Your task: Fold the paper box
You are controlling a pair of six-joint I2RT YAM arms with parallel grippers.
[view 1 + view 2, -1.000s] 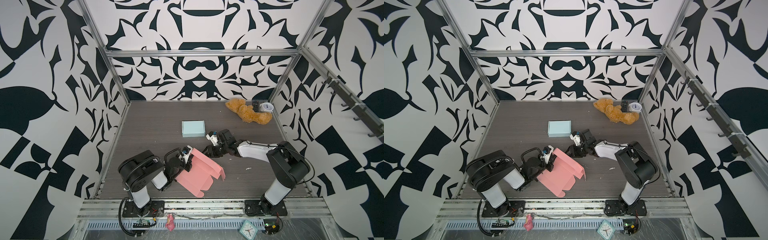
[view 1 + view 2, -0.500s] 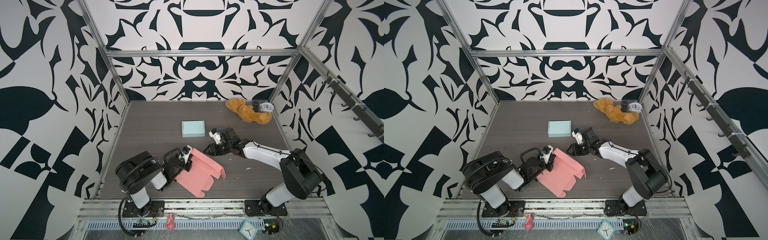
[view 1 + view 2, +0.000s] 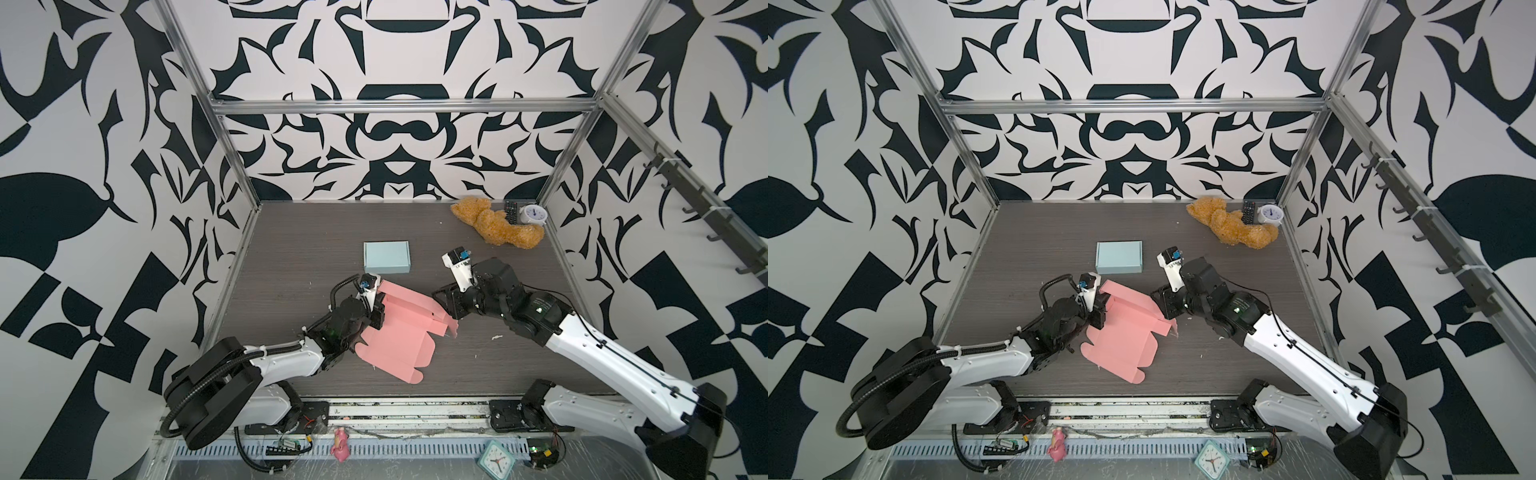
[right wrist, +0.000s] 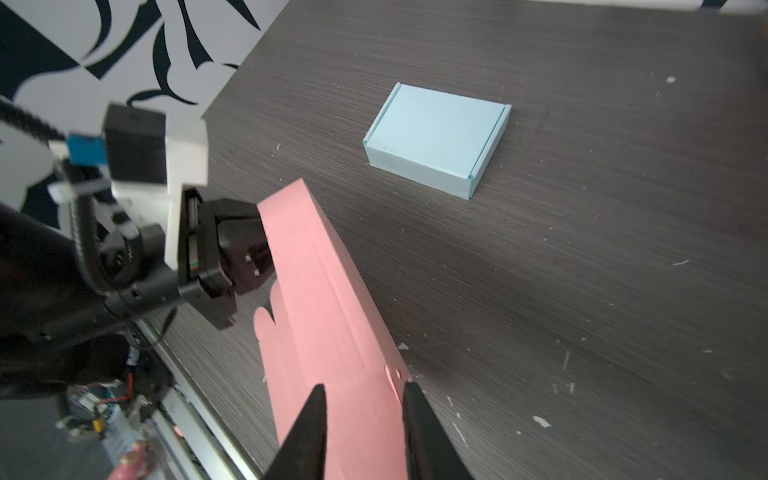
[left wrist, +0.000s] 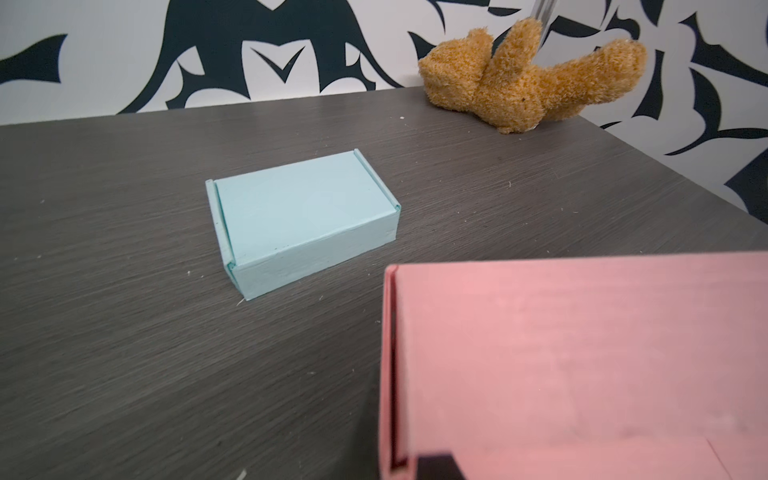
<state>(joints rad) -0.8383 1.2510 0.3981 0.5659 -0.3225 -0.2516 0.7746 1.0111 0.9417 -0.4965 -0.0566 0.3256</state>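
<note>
— While our left pincer (image 3: 376,308) pinches the paper box (image 3: 399,336), half-flat above the worktop (image 3: 291,249), what next?
— Our right pincer (image 4: 362,386) straddles its raised wall (image 4: 324,291), spread; we should close gently, folding along the crease.

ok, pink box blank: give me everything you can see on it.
The pink box blank is matte paperboard, die-cut with creases and rounded tabs, mostly unfolded. Its main sheet is held tilted above the grey table near the front edge; the long panel on its far side stands folded up as a wall. The left gripper is shut on that wall's left end. The right gripper straddles the other end, jaws apart; contact cannot be told.
</note>
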